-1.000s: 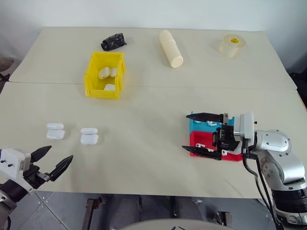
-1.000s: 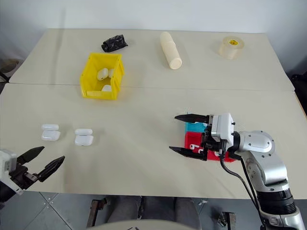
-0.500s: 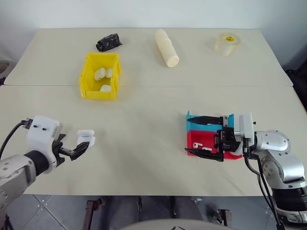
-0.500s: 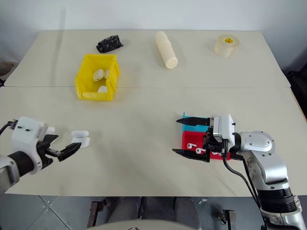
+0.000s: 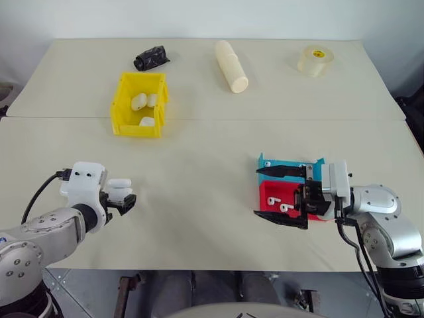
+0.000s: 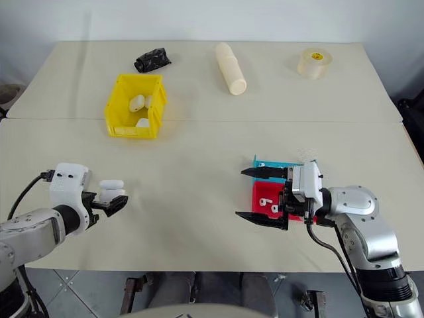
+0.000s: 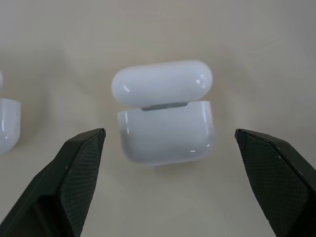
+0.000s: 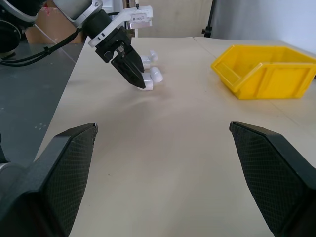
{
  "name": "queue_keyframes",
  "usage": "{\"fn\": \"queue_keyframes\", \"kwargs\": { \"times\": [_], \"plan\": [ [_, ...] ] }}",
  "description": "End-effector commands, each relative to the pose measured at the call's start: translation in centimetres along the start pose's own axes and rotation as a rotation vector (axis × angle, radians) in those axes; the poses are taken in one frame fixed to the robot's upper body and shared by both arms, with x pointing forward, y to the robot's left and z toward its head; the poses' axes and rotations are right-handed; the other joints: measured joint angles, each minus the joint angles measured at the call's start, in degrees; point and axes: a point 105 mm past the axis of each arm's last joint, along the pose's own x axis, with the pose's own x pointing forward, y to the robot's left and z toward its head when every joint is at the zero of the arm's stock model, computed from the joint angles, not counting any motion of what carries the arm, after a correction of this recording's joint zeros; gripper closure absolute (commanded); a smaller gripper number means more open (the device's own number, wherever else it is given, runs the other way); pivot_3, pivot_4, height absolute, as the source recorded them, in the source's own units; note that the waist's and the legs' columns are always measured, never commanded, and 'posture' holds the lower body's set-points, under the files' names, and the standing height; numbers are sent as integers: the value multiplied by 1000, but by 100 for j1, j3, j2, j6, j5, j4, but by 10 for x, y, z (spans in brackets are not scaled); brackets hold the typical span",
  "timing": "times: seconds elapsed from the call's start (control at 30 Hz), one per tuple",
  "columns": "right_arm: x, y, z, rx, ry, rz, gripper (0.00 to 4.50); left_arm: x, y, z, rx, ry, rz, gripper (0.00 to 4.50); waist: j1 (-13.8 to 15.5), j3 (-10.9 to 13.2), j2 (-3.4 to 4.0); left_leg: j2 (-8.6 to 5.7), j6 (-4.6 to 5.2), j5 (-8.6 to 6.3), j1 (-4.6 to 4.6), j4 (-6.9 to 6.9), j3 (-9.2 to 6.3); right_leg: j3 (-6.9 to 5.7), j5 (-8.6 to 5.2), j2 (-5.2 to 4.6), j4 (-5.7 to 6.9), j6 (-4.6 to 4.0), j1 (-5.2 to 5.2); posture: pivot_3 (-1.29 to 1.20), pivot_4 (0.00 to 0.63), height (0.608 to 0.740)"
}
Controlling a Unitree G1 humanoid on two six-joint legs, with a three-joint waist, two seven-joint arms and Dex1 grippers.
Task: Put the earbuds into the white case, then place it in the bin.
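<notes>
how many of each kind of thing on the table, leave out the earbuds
white cases: 5 (3 in the yellow bin, 2 on the table)
yellow bin: 1
trays: 2 (red, teal)
cream cylinder: 1
tape roll: 1
black bundle: 1
total: 11

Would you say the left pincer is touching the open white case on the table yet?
Apart. In the left wrist view the white case lies between the open left pincer's fingers, with bare table showing on both sides.
</notes>
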Motion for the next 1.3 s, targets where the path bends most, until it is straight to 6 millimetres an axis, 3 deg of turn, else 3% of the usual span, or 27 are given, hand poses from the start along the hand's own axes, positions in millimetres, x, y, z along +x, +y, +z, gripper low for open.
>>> {"fn": "queue_keyframes", "kwargs": {
  "times": [0.03,0.2,0.43,0.57,0.63,0.73,0.83,1.03,1.17,1.3],
  "plan": [
    [-1,1,13,-39,-29,-23,0,0,-2,4,16,13,-6,23,0,0,0,-1,0,0,0,0,0,0,0,0,0,0,0,0,150,740],
    [-3,1,13,-46,-26,-47,0,7,-2,9,-2,29,2,23,5,0,0,-6,0,0,0,2,-1,0,0,-1,2,0,0,0,150,740],
    [-4,-1,13,-51,-25,-66,0,4,-9,2,11,75,-17,1700,-9,0,0,-2,-1,1,1,-2,0,5,0,-4,6,0,-5,0,150,740],
    [-4,-2,13,-52,-24,-70,0,2,-12,9,-11,44,-19,1700,-3,0,1,-2,-2,1,1,-3,2,9,0,-7,4,0,-5,0,150,740],
    [-5,-2,11,-49,-21,-73,0,1,-18,29,-3,-71,-65,1700,12,0,0,-7,-2,1,1,-2,3,9,0,-5,4,0,-4,0,150,740],
    [-7,-3,10,-46,-12,-78,0,-7,-35,58,40,-277,-237,1700,24,0,1,-16,-1,2,-3,-1,3,2,0,-3,-1,0,-1,0,150,740],
    [-12,-6,9,-51,8,-95,0,-27,-61,70,181,-490,-516,1700,-20,1,5,-22,-1,2,-2,-12,12,0,0,-3,-11,0,-1,0,150,740],
    [-27,-8,9,-60,60,-145,0,-52,-99,60,473,-772,-955,1700,13,3,13,-11,-2,1,-2,-25,27,-11,-1,-1,-35,-2,1,0,150,740],
    [-49,-7,7,-71,125,-245,0,-48,-123,47,624,-897,-1168,1700,109,2,14,-13,6,1,-3,-11,17,-20,2,-10,-33,3,14,0,150,740],
    [-79,3,3,-63,209,-368,0,-41,-146,38,608,-994,-1359,1700,153,2,13,-14,16,-1,-5,-3,18,-19,5,-10,-28,9,14,0,150,740]
  ]
}}
